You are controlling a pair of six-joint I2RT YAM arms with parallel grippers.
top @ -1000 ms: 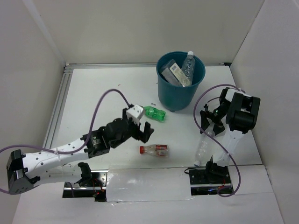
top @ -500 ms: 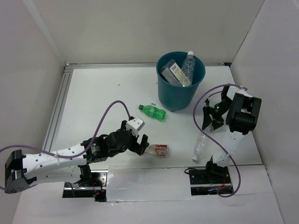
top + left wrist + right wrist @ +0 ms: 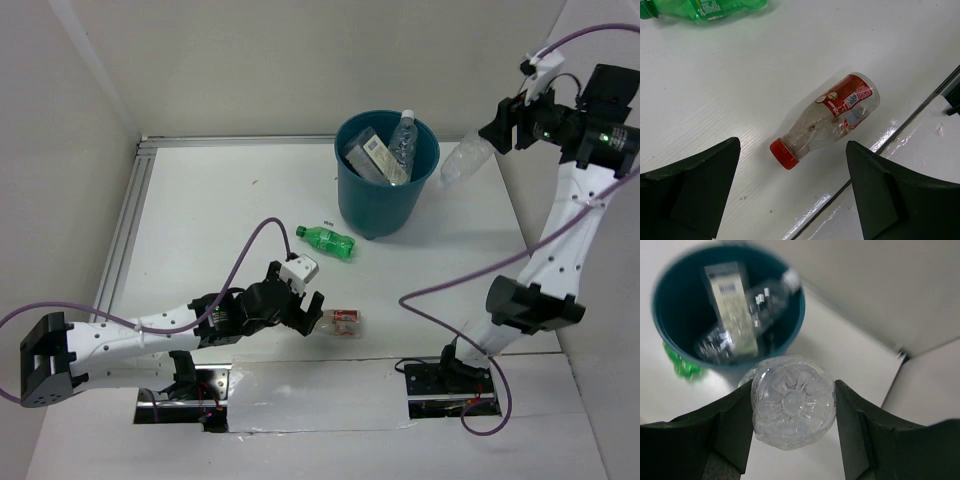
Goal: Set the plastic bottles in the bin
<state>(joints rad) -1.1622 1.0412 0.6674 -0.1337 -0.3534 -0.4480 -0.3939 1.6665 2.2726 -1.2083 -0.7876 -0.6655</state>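
Note:
The teal bin [image 3: 385, 205] stands at the back middle and holds a slim clear bottle [image 3: 402, 138] and a flat pale box with a white label [image 3: 372, 155]. My right gripper [image 3: 497, 135] is raised high to the right of the bin and is shut on a slim clear bottle [image 3: 464, 160], whose base faces the right wrist camera [image 3: 792, 402]. The bin also shows in the right wrist view [image 3: 670, 347]. My left gripper [image 3: 308, 312] is open, low over the table, just left of the red-capped bottle [image 3: 342, 321], which lies between its fingers in the left wrist view [image 3: 827, 120]. A green bottle [image 3: 328, 241] lies left of the bin.
White walls close in the table on the left, back and right. A metal rail [image 3: 125, 225] runs along the left edge. A taped strip [image 3: 320, 395] crosses the near edge between the arm bases.
My right arm has lifted the clear bottle from the table at the right up high beside the bin. My left gripper has moved down and nearer, beside the red-capped bottle.

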